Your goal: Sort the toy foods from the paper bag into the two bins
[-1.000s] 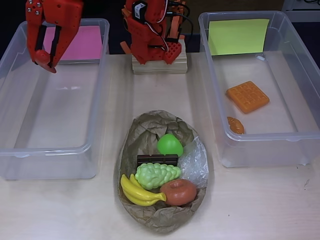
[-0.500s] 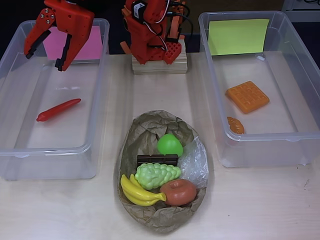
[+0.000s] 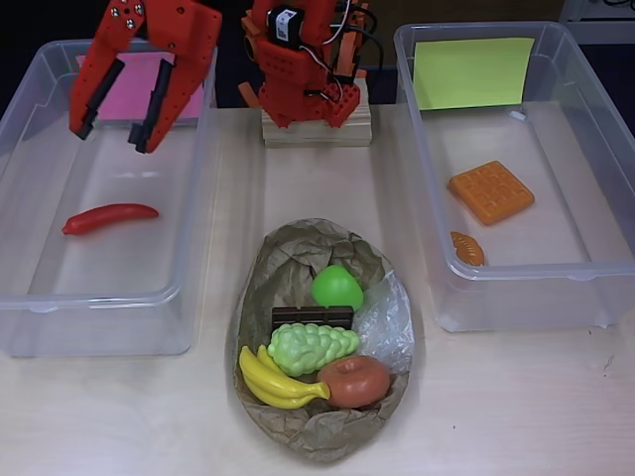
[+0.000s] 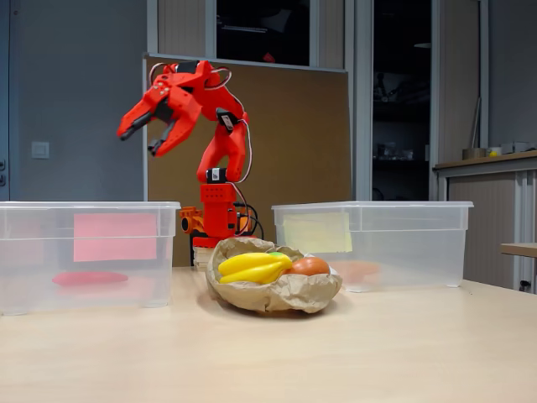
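Hovering partly open and empty, the gripper (image 3: 112,127) sits above the clear plastic pink-sheet bin (image 3: 30,297); glossy red chili (image 3: 109,217) lies inside, at seven o'clock of it; crumpled paper bag (image 3: 298,258) holds the smooth bananas (image 3: 273,382).

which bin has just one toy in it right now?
The bin with the pink sheet, left in the overhead view: it holds just the red chili. The bin with the yellow-green sheet holds two, the orange waffle and croissant.

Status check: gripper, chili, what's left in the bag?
Gripper open, empty, above pink-sheet bin. Red chili lying in that bin. Five toy foods in paper bag. Nothing in the way.
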